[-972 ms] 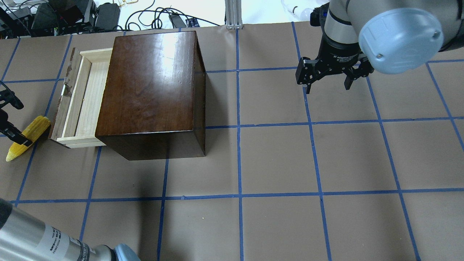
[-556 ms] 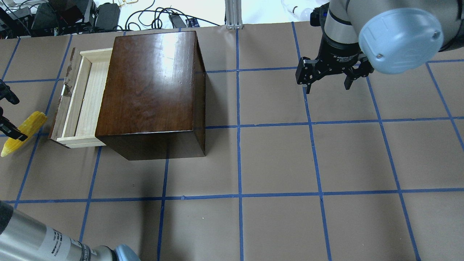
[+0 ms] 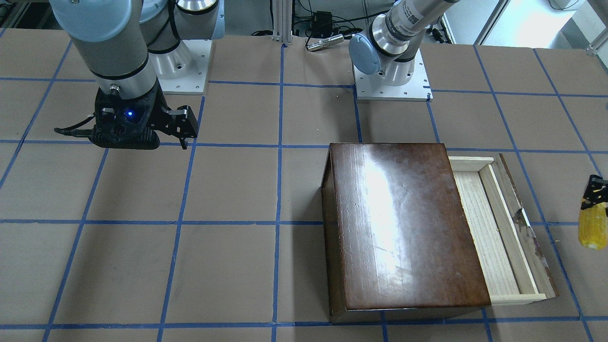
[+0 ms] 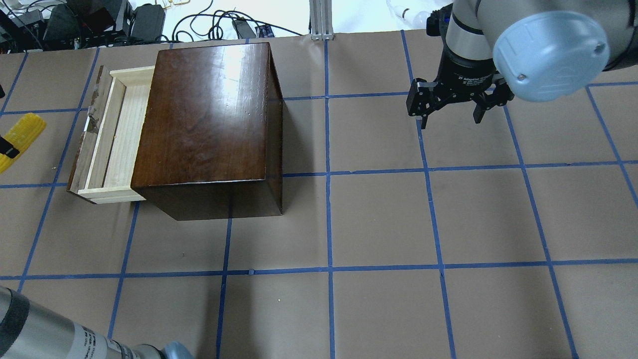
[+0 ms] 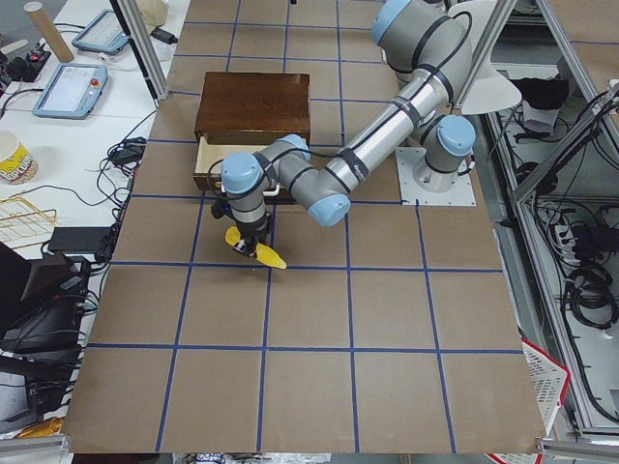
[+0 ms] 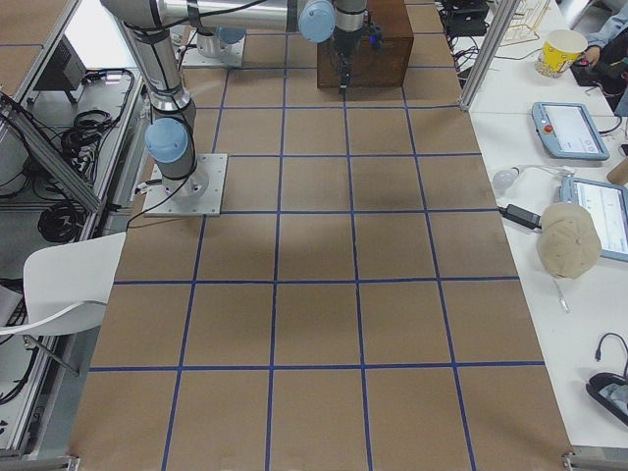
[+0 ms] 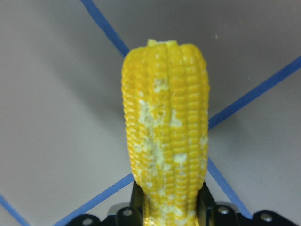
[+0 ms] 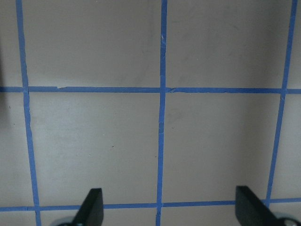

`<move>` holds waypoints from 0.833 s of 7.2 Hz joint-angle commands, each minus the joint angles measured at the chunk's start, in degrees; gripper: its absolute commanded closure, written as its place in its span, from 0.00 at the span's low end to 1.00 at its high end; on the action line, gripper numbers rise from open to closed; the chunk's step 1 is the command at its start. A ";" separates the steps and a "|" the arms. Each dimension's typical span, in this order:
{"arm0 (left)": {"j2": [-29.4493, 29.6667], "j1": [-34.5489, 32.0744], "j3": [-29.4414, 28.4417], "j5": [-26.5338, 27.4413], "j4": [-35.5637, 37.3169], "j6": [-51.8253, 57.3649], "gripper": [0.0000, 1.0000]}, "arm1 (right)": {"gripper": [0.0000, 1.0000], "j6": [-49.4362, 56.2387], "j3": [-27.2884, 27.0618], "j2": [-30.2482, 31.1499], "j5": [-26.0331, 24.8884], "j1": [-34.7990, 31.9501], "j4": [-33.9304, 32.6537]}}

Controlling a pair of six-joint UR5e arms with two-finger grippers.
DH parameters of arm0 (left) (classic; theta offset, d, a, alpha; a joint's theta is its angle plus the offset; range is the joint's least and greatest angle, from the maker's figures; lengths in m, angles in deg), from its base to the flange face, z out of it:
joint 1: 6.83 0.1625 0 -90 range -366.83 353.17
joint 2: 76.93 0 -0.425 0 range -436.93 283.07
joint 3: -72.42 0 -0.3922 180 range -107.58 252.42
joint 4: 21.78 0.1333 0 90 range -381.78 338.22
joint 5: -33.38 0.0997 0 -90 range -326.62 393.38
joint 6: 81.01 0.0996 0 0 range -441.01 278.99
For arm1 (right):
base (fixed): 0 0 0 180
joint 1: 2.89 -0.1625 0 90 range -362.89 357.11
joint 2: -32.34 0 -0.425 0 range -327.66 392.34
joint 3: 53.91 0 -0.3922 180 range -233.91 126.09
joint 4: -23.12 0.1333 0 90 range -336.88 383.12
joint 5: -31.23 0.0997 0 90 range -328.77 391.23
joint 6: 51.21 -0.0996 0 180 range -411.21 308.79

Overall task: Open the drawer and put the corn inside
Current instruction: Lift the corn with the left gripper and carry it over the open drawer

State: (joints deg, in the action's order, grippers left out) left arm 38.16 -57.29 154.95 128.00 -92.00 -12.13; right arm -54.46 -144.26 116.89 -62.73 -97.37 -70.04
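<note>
Drawer (image 4: 118,134): pulled partway out of the dark box (image 4: 204,114), at the left of the overhead view; pale wood floor bare in the part that shows, rear part hidden under the box top
Drawer front (image 4: 82,149): worn dark panel, faces the left edge of the overhead view, toward the corn
Corn (image 4: 22,133): at the far left edge of the overhead view, apart from the drawer front and not over the tray; at the far right edge in the front-facing view
Left gripper (image 7: 168,209): clenched on the corn around its middle, a black finger on each side at the bottom of the wrist view; the cob points away from the camera over brown paper and blue tape
Height of corn: looks lifted clear of the table (image 4: 379,219), judged from the side view; a gap cannot be confirmed
Right gripper (image 4: 452,119): released, jaws spread wide with nothing between, hanging over bare table in the upper right of the overhead view, well apart from the box
Done: drawer open, corn picked up
Left: carry the corn across the front panel, lower it onto the pale floor, let go
Fit: the opening looks long enough for the cob if it is laid along the drawer's width; my judgement only
Risk: the cob catching on the front rim if carried low
</note>
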 commanded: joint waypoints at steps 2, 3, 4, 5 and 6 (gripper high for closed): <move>-4.42 -5.60 -9.21 -0.67 -18.59 -19.60 1.00 | 0.00 0.00 0.00 0.00 0.00 0.00 0.00; -6.17 -8.32 -9.58 -1.71 -21.16 -27.14 1.00 | 0.00 0.00 0.00 0.00 0.00 0.00 0.00; -7.76 -11.13 -9.50 -2.33 -23.19 -34.96 1.00 | 0.00 0.00 0.00 0.00 0.00 0.00 0.00; -8.47 -13.24 -9.32 -4.60 -23.81 -40.00 1.00 | 0.00 0.00 0.00 0.00 0.09 0.00 0.00; -7.87 -14.92 -8.88 -6.36 -23.91 -45.36 1.00 | 0.00 0.00 0.00 0.00 0.00 0.00 0.00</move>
State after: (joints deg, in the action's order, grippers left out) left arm 30.34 -69.78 145.73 123.81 -115.19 -50.46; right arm -54.46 -144.26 116.90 -62.69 -97.37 -70.04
